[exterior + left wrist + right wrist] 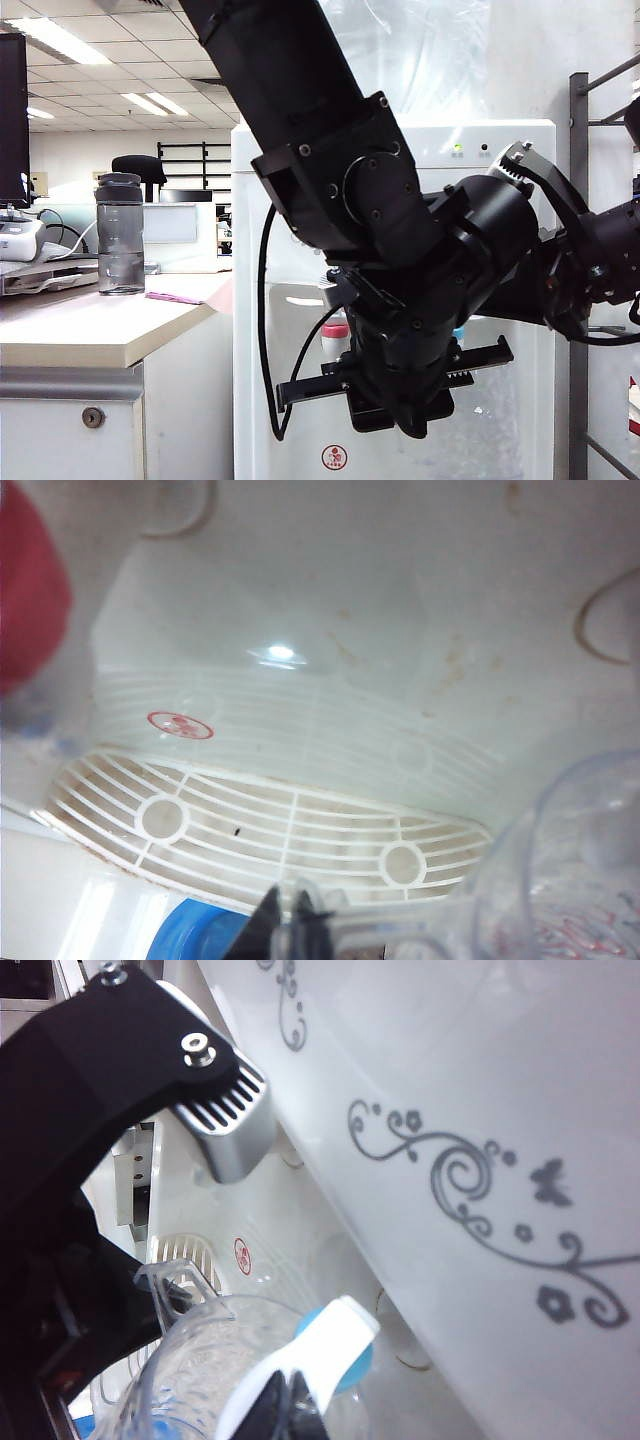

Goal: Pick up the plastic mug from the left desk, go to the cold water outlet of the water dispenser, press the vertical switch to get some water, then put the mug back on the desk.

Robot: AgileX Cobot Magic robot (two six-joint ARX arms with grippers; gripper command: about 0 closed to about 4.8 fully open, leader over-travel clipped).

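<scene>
The water dispenser (400, 300) stands just beside the left desk (90, 330), whose top carries a smoky-grey bottle (120, 233) towards its back. In the dispenser's tap recess, the left gripper (300, 925) is clenched on the plastic mug (215, 1375) by its handle, under the cold water outlet (345, 1360). The right gripper (285, 1400), jaws drawn together, touches the vertical switch (320, 1345).
</scene>
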